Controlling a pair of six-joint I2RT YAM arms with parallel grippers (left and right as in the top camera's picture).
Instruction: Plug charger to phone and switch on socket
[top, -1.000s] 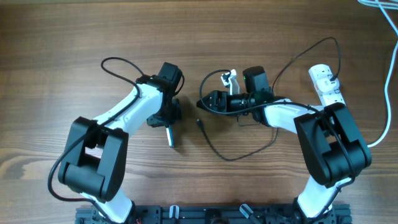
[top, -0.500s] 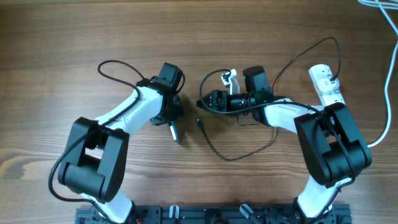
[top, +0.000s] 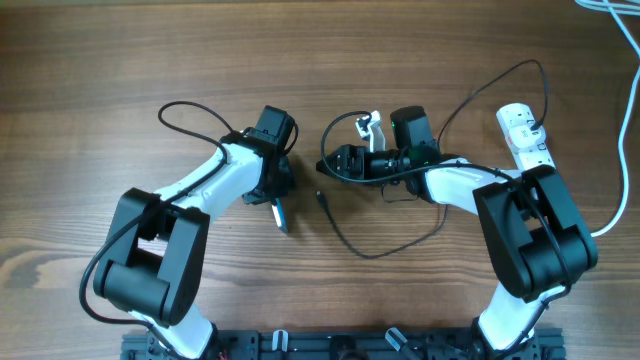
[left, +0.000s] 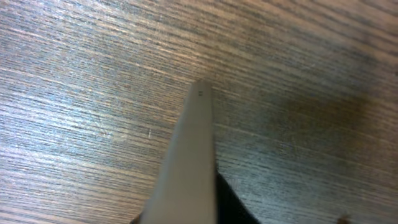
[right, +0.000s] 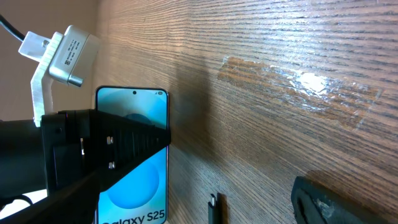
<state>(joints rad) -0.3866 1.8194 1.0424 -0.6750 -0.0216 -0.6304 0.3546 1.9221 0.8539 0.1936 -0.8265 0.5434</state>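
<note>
My left gripper (top: 275, 192) is slightly open around the phone (top: 281, 213), which is on edge, so from overhead it is a thin sliver. In the left wrist view the phone is a grey wedge (left: 191, 162) over the wood. The right wrist view shows its teal screen (right: 137, 180), partly behind my own black finger. My right gripper (top: 335, 163) is open and empty in the right wrist view (right: 233, 165). The charger's plug tip (top: 320, 197) lies on the table between the grippers and shows in the right wrist view (right: 213, 208). The charger's cable (top: 375, 253) loops back under my right arm. The socket (top: 523, 133) lies at the far right.
A thick white cord (top: 627, 120) runs along the right edge from the socket. A small white labelled camera (top: 372, 125) sits on my left gripper and shows in the right wrist view (right: 65, 56). A thin black wire (top: 190, 110) loops beside my left arm.
My left gripper has turned slightly with the phone, whose lower end has tilted toward the plug tip. The right arm and cable have not moved.
</note>
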